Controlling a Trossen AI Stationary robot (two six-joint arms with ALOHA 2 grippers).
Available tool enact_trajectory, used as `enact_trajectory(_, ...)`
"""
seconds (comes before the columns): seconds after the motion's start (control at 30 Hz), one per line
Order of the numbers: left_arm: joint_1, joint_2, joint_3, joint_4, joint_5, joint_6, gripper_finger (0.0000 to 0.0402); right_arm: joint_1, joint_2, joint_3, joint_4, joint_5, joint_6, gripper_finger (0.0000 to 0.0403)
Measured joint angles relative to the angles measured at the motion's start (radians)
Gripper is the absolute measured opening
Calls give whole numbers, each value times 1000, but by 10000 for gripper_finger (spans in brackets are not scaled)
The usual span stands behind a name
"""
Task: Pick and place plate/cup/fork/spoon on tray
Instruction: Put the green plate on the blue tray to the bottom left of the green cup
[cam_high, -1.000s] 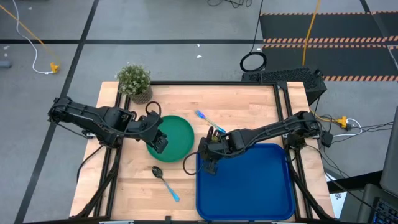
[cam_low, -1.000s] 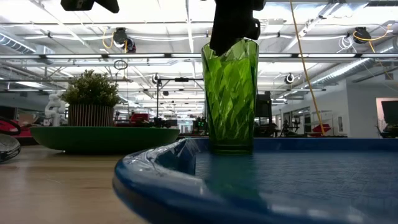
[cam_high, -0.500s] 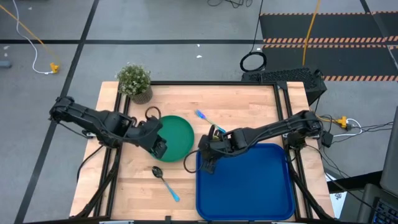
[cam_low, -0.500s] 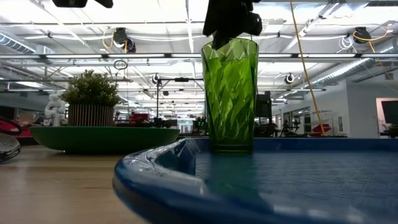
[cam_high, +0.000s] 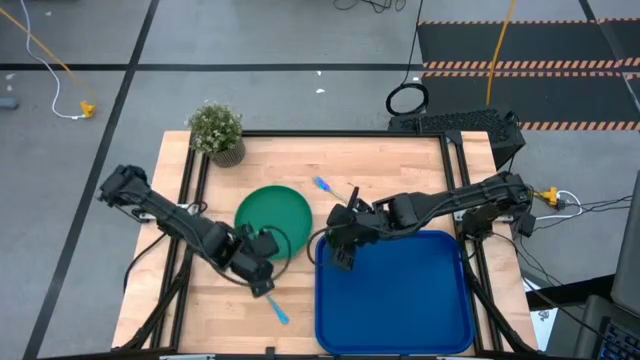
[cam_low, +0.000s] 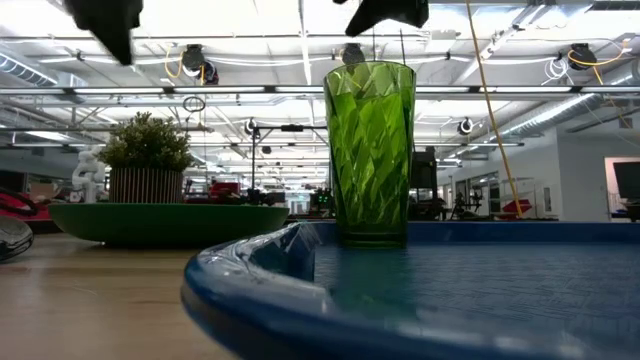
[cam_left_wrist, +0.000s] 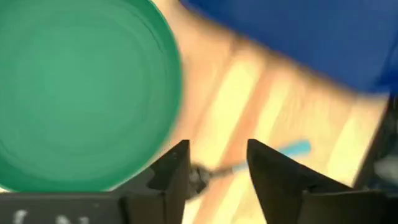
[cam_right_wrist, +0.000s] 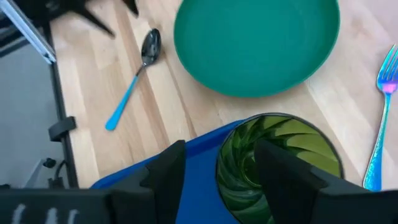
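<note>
From above, on the worktop: the plate is seen left of the tray, apart from it. The fork lies beyond the tray's far-left corner. The left claw is positioned over the spoon, only whose handle end shows. The right claw sits over the tray's far-left corner, hiding the cup beneath. A potted plant occupies the far-left corner.

At worktop level: the cup is recorded upright inside the tray, with a dark claw just above its rim, clear of it.

Left wrist: the fingers are seen apart, with the spoon on the worktop between them; the plate lies alongside.

Right wrist: the fingers are spread wide and grip nothing; the cup stands below them on the tray.

Step judged: cup placed and released; spoon pick in hand. A descent and closure on the spoon's neck would be called for next.
</note>
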Motion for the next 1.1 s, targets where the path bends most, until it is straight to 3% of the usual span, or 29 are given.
enact_trajectory(0.2,-3,79,0,1,85,18,208,0,-35,0,-1,4,-9,185)
enact_trajectory(0.57,50,219,0,1,163,39,212,10,-40,0,-3,1,-54,185)
enact_trajectory(0.83,87,233,-1,0,66,124,212,14,-40,0,-13,-56,-122,185)
enact_trajectory(1.1,94,233,-34,73,-25,354,212,14,-41,0,-16,-113,-156,185)
